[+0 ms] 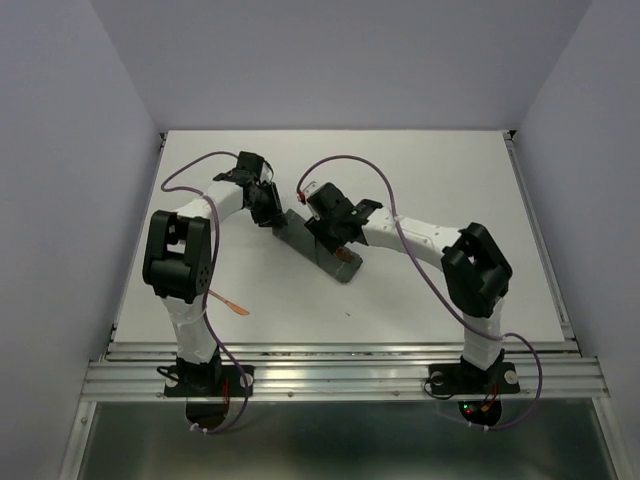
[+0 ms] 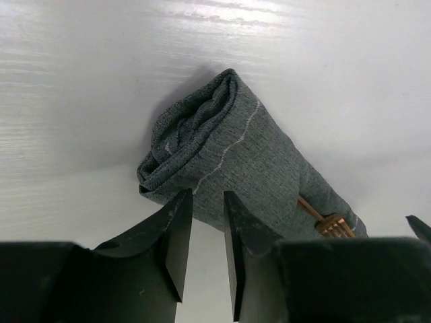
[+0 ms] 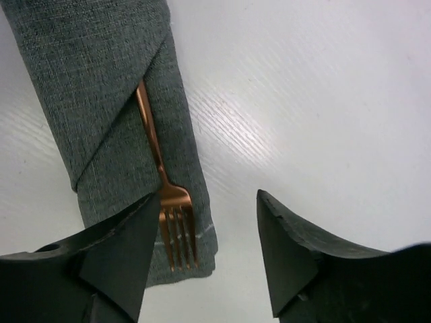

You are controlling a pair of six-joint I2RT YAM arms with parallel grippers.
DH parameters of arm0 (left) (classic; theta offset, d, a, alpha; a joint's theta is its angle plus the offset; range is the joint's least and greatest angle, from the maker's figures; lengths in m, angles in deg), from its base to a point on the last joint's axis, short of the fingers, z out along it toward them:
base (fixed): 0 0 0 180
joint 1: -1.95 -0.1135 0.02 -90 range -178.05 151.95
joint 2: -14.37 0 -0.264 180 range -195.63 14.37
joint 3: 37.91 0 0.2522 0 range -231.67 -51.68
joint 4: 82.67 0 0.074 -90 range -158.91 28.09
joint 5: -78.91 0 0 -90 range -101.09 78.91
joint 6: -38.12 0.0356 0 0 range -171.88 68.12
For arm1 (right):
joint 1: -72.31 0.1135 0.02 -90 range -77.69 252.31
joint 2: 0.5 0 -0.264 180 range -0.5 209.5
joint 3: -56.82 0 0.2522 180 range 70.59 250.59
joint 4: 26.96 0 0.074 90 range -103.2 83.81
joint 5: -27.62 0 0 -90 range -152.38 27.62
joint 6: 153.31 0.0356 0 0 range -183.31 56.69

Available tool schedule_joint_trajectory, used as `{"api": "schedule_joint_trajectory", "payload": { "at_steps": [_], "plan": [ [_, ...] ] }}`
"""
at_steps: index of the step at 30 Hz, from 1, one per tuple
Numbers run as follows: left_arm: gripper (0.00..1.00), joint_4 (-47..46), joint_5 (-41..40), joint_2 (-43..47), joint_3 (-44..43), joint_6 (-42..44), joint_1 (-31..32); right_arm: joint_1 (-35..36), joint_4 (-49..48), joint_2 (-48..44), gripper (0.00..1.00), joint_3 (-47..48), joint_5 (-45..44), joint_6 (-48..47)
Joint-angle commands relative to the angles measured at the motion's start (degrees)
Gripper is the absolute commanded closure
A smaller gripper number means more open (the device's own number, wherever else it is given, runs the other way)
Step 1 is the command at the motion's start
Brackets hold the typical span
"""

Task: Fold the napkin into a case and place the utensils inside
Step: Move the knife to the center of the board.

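Case (image 1: 312,243): folded narrow, lying diagonally mid-table (image 1: 450,180) between both grippers.
Fork (image 3: 174,202): tucked under the case's slanted flap, tines poking out at the open end.
Right gripper (image 3: 207,196): released, jaws wide, one finger just beside the tines.
Left gripper (image 2: 207,198): jaws narrowly parted at the case's rolled end; a pinch on cloth cannot be told.
Second utensil (image 1: 230,304): beside the left arm, well apart from the case.
Care: the right gripper likely should rise straight, dragging neither tines nor flap.
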Motion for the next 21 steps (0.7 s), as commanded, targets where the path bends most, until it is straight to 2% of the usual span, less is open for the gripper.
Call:
{"api": "schedule_joint_trajectory", "payload": {
  "at_steps": [1, 2, 3, 4, 7, 11, 15, 17, 19, 21],
  "plan": [
    [0.57, 3.2, -2.5, 7.0, -4.6, 2.6, 0.0, -0.4, -3.0, -8.3, 0.32, -6.2, -2.2, 4.1],
    [0.53, 3.7, -2.9, 8.1, -5.1, 3.0, -0.1, -0.4, -3.7, -10.5, 0.25, -7.4, -1.9, 5.7],
    [0.47, 5.0, -3.5, 8.7, -5.3, 3.4, -0.4, -0.4, -4.0, -11.5, 0.24, -8.3, -1.2, 5.8],
    [0.46, 5.7, -5.0, 9.3, -5.3, 3.6, -0.7, -0.4, -4.6, -12.4, 0.23, -10.0, 0.4, 8.5],
    [0.45, 8.6, -8.7, 13.0, -4.0, 3.7, -2.0, -0.4, -5.5, -15.1, 0.20, -12.0, 2.4, 11.3],
    [0.45, 11.3, -12.6, 22.2, 4.6, 1.5, -7.2, -0.4, -7.8, -17.4, 0.18, -14.9, 2.8, 14.7],
    [0.45, 18.2, -21.2, 30.0, 12.1, -2.1, -13.9, -0.4, -9.2, -18.7, 0.18, -15.3, 2.8, 15.3],
    [0.39, 19.6, -24.6, 34.0, 16.5, -4.6, -16.0, -0.4, -9.9, -19.1, 0.18, -15.2, 2.7, 15.0],
    [0.26, 20.5, -26.3, 36.1, 19.4, -6.4, -16.8, -0.4, -11.0, -19.4, 0.18, -15.5, 3.3, 14.7],
    [0.21, 20.0, -26.9, 37.0, 23.9, -9.3, -17.4, -0.4, -12.0, -19.6, 0.18, -15.8, 3.8, 14.3]
  ]
}}
